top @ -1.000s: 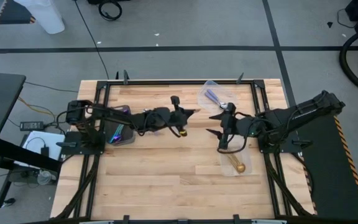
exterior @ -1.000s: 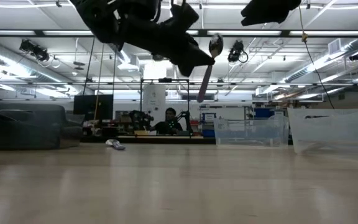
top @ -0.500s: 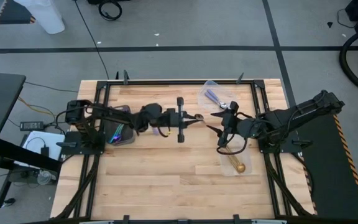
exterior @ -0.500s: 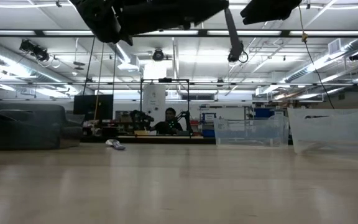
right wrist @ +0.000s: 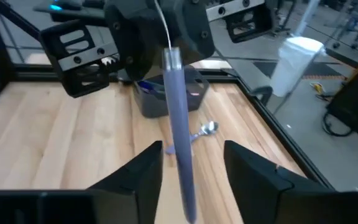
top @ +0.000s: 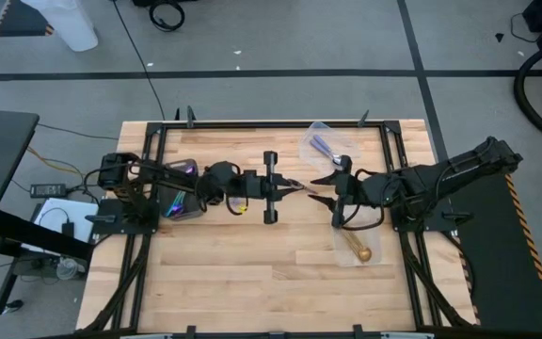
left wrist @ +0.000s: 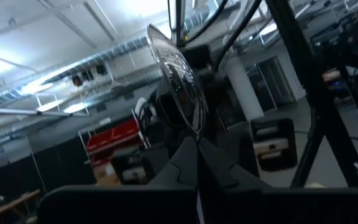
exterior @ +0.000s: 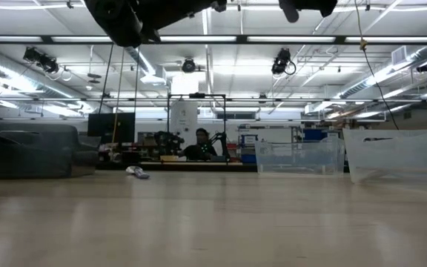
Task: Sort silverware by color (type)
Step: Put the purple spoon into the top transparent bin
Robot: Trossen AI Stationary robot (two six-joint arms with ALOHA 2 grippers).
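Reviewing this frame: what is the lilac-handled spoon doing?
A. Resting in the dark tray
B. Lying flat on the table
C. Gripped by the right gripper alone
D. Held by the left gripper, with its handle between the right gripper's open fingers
D: the left gripper holds the lilac-handled spoon; its handle hangs between the right gripper's spread fingers.

You're looking down on the wooden tabletop [top: 252,273], pale planks inside a black frame. At its left edge sits the dark grey tray [top: 179,193]. Across from the tray, by the far right corner, lies a clear plastic container [top: 328,141], and another clear container [top: 354,247] lies nearer the front on that same right side. Off the tabletop, beyond its far left corner, a white bag-like object [top: 69,24] stands on the grey floor [top: 252,38]. From table height you see a person [exterior: 201,144] seated far back in the room.
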